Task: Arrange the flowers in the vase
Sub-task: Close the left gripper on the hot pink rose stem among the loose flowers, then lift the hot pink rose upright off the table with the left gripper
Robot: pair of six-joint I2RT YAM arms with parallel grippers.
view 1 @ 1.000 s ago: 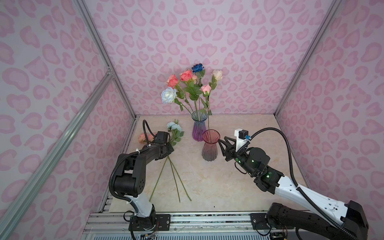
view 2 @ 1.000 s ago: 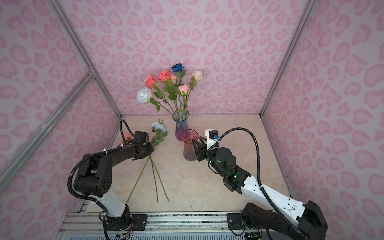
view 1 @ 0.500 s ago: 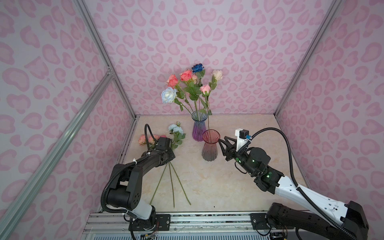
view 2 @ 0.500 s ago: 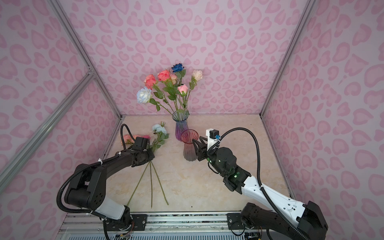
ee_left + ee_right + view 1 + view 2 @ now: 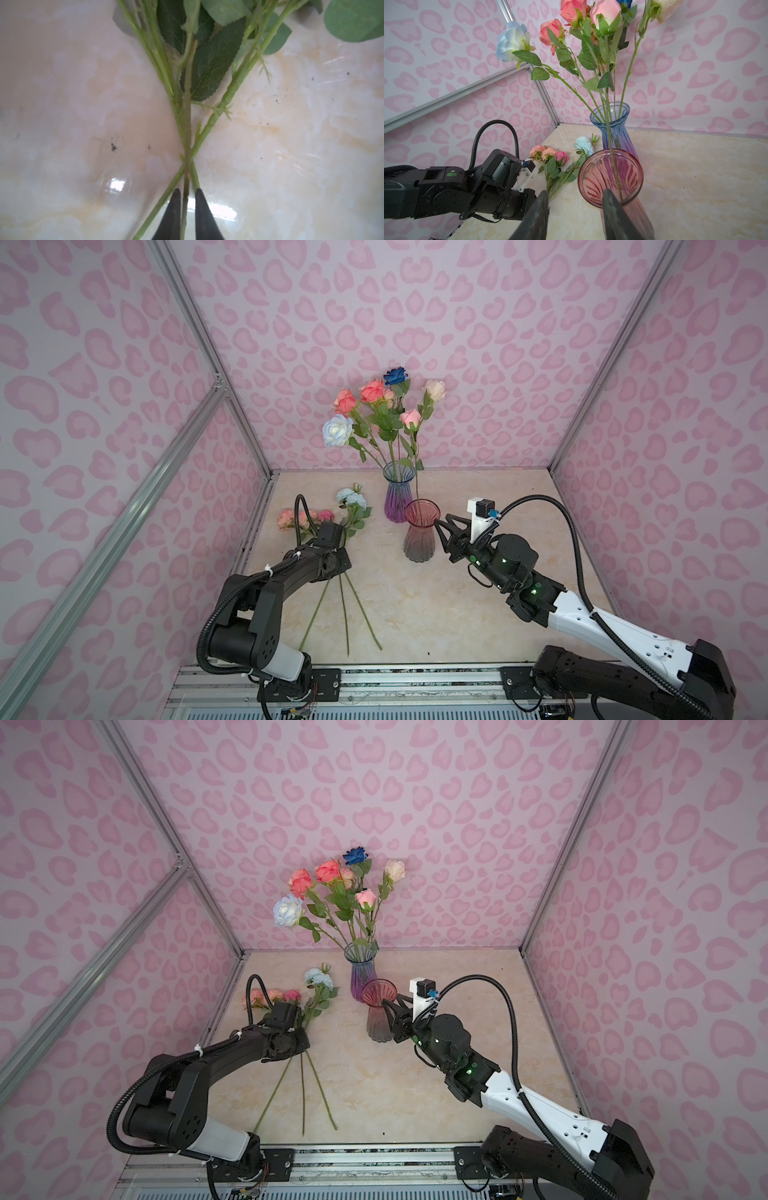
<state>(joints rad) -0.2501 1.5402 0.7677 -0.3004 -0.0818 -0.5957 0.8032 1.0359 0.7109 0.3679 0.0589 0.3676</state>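
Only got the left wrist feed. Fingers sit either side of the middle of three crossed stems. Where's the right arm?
Observer: The right gripper is beside the red vase, jaws apart, nothing between them.
Operator: Anything in that vase?
Observer: One stem, topped by a pink rose. The other roses stand in the purple vase behind it.
Operator: What heads are on my three stems?
Observer: A pale blue head and a pink cluster lie on the table beyond the left gripper. I can't tell which one sits on the middle stem.
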